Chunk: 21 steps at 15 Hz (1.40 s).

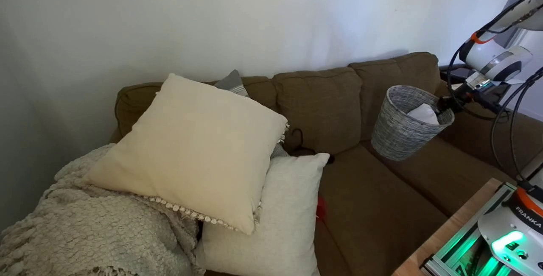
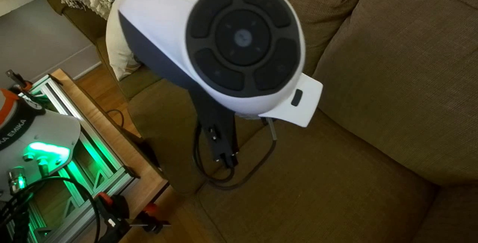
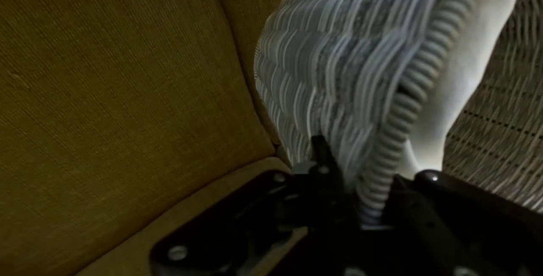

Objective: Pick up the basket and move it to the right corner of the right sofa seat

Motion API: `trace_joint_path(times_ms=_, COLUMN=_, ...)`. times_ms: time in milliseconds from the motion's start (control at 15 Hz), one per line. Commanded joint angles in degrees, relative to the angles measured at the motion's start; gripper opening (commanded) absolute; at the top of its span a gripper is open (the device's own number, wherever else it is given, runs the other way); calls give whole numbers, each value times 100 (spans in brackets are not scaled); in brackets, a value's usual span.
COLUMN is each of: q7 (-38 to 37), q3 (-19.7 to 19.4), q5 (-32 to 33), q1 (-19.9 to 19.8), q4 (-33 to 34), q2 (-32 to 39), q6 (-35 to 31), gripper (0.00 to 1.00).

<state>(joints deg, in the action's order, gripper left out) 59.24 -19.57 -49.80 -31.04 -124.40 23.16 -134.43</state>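
Note:
The grey woven basket (image 1: pixel 396 129) hangs tilted in front of the sofa's back cushions and looks raised above the seats. White cloth (image 1: pixel 424 114) lies inside it. My gripper (image 1: pixel 443 105) is at the basket's rim on the side toward the arm. In the wrist view, the gripper's fingers (image 3: pixel 359 174) are shut on the rim of the basket (image 3: pixel 335 59), one outside and one inside by the cloth (image 3: pixel 460 81). The brown right sofa seat (image 1: pixel 462 172) lies below and beyond; it also shows in an exterior view (image 2: pixel 317 187), where the arm hides most of the basket and the gripper.
Cream pillows (image 1: pixel 195 153) and a knitted blanket (image 1: pixel 97 229) cover the sofa's far end. Brown back cushions (image 1: pixel 318 110) line the wall side. The robot base stands on a wooden table (image 2: pixel 112 134) at the sofa's front. Cables (image 2: pixel 257 172) hang from the wrist.

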Motion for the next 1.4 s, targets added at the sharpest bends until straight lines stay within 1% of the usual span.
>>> trace_joint_path(times_ms=0, q7=-817, q3=71, q5=-233, q1=-434, q4=1004, q2=667, q6=460, gripper=2)
trace_joint_path(times_ms=67, q7=-1074, q3=105, q5=-199, q1=-561, q4=1300, q2=943, q6=498, gripper=2)
trace_joint_path(times_ms=333, q7=-1711, q3=278, q5=-242, q1=-1173, q4=1921, q2=1525, q6=368, gripper=2)
trace_joint_path(times_ms=533, q7=-2049, q3=553, q5=-346, q1=-1651, q4=2333, q2=1885, q6=282, gripper=2)
trace_joint_path(times_ms=667, q7=-2157, q3=726, q5=-416, q1=-1874, q4=2498, q2=1999, q6=53, gripper=2)
trace_joint_path(times_ms=867, q7=-2611, q3=847, q5=-364, q1=-2081, q4=2701, q2=2124, q6=-99, gripper=2)
trace_joint_path(times_ms=933, q7=-2815, q3=846, q5=-262, q1=-2093, q4=2753, q2=2172, q6=-110, gripper=6)
trace_joint_path(times_ms=1000, q7=-2995, q3=838, q5=-164, q1=-2085, q4=2809, q2=2234, q6=-144, gripper=35)
trace_joint_path(times_ms=1067, q7=-3105, q3=857, q5=-121, q1=-2099, q4=2840, q2=2272, q6=-181, gripper=35)
trace_joint_path(times_ms=1200, q7=-3184, q3=922, q5=-86, q1=-2092, q4=2853, q2=2223, q6=-250, gripper=48)
trace_joint_path(times_ms=1267, q7=-3106, q3=950, q5=-59, q1=-2070, q4=2815, q2=2151, q6=-317, gripper=58)
trace_joint_path(times_ms=1333, q7=-2950, q3=938, q5=17, q1=-1954, q4=2640, q2=1999, q6=-533, gripper=65)
